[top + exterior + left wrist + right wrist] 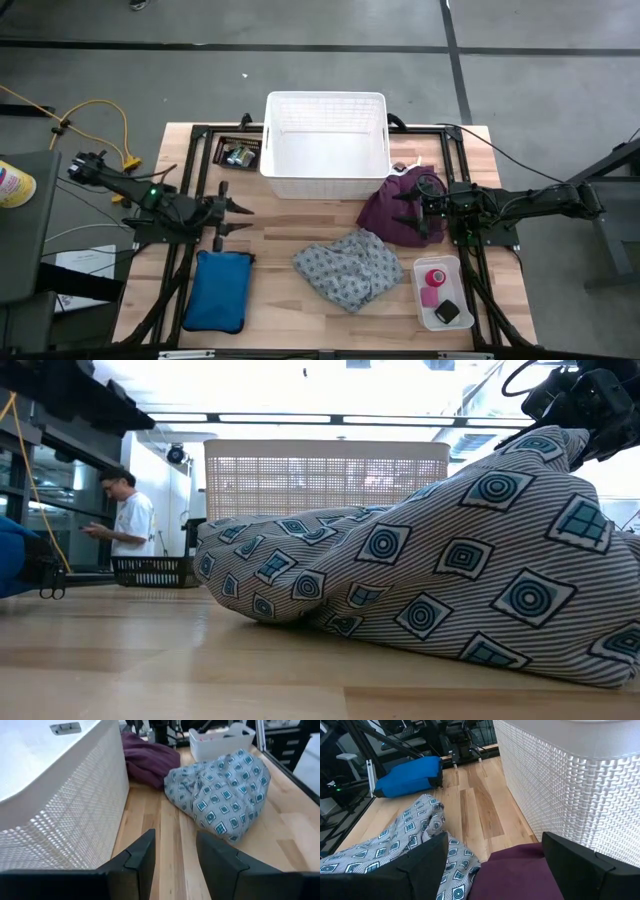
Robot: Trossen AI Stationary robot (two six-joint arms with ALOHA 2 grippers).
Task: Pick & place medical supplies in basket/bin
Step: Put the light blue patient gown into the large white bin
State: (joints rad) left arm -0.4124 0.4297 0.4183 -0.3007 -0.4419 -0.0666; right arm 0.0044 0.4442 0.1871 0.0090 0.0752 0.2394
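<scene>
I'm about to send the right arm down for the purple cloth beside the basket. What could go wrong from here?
1. The purple cloth lies against the white basket wall; the open right end effector could clip that wall.
2. The grey patterned cloth touches the purple one, so it might drag along.
3. The open left end effector waits near the basket's other side, so a shoved basket could hit it.

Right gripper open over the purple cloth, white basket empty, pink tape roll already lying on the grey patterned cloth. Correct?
One error: the pink tape roll is not on the grey patterned cloth; the high view shows it in the small clear tray beside that cloth. The rest holds: right gripper open over the purple cloth, white basket empty.
</scene>
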